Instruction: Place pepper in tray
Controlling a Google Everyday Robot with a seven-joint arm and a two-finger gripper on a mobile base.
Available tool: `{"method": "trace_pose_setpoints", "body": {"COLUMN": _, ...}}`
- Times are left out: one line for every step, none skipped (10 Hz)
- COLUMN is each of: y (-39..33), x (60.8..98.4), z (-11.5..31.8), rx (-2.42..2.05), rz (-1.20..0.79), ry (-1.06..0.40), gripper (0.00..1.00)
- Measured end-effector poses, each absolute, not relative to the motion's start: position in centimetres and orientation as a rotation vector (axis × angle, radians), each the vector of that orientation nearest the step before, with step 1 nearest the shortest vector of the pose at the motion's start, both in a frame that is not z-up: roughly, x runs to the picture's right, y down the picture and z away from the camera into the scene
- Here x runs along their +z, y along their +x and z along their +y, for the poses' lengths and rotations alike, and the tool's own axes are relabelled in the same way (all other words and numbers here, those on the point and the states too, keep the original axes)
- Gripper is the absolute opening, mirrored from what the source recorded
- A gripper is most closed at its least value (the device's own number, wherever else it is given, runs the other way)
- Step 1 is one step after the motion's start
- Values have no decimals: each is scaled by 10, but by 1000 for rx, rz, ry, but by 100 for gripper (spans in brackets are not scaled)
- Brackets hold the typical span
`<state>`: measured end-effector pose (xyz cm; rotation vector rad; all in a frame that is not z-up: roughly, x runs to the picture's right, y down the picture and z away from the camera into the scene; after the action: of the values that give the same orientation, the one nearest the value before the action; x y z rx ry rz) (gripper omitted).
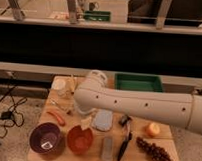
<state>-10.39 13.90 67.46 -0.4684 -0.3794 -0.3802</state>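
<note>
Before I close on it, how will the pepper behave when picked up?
The pepper is slim and curved, so probably light and apt to pivot or slip. It lies flat on the table, leaving little to grip. The gripper hangs well above and to the right of it, open.

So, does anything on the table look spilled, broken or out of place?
Nothing stands out. The pepper lies flat on the table, left of the gripper, which hangs near the orange bowl; the tray sits level.

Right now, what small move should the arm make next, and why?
Probably ease the claw sideways and down onto the pepper: it lies ungrasped on the table, while the empty claw hangs near the orange bowl, and the tray waits beyond.
</note>
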Motion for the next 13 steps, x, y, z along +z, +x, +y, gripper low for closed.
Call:
{"method": "trace_pose_setpoints", "body": {"y": -125, "x": 679, "z": 136, "rx": -397, "rz": -393, "ry": -468, "gripper": 80}}
{"method": "trace_pose_setpoints", "body": {"y": -140, "x": 682, "z": 133, "rx": -411, "rz": -404, "ry": -464, "gripper": 80}}
{"method": "trace_pose_setpoints", "body": {"y": -148, "x": 685, "z": 131, "rx": -419, "rz": -408, "ry": -461, "gripper": 80}}
{"method": "trace_pose_setpoints", "body": {"y": -157, "x": 687, "z": 128, "rx": -423, "rz": -414, "ry": -456, "gripper": 80}}
{"method": "trace_pose_setpoints", "body": {"y": -164, "x": 689, "z": 126, "rx": -423, "rz": -419, "ry": -454, "gripper": 80}}
{"method": "trace_pose_setpoints", "body": {"y": -170, "x": 690, "z": 126, "rx": -418, "rz": -421, "ry": -454, "gripper": 80}}
{"method": "trace_pose_setpoints", "body": {"y": -176, "x": 693, "z": 126, "rx": -398, "rz": -415, "ry": -454, "gripper": 80}}
{"method": "trace_pose_setpoints", "body": {"y": -183, "x": 696, "z": 126, "rx": -368, "rz": -401, "ry": -451, "gripper": 80}}
{"method": "trace_pose_setpoints", "body": {"y": -186, "x": 697, "z": 126, "rx": -352, "rz": -392, "ry": -450, "gripper": 80}}
{"method": "trace_pose_setpoints", "body": {"y": -190, "x": 698, "z": 128, "rx": -335, "rz": -381, "ry": -441, "gripper": 80}}
{"method": "trace_pose_setpoints", "body": {"y": -200, "x": 698, "z": 130, "rx": -332, "rz": -378, "ry": -432, "gripper": 80}}
{"method": "trace_pose_setpoints", "body": {"y": -213, "x": 695, "z": 133, "rx": -340, "rz": -381, "ry": -429, "gripper": 80}}
{"method": "trace_pose_setpoints", "body": {"y": -213, "x": 696, "z": 132, "rx": -339, "rz": -379, "ry": -429, "gripper": 80}}
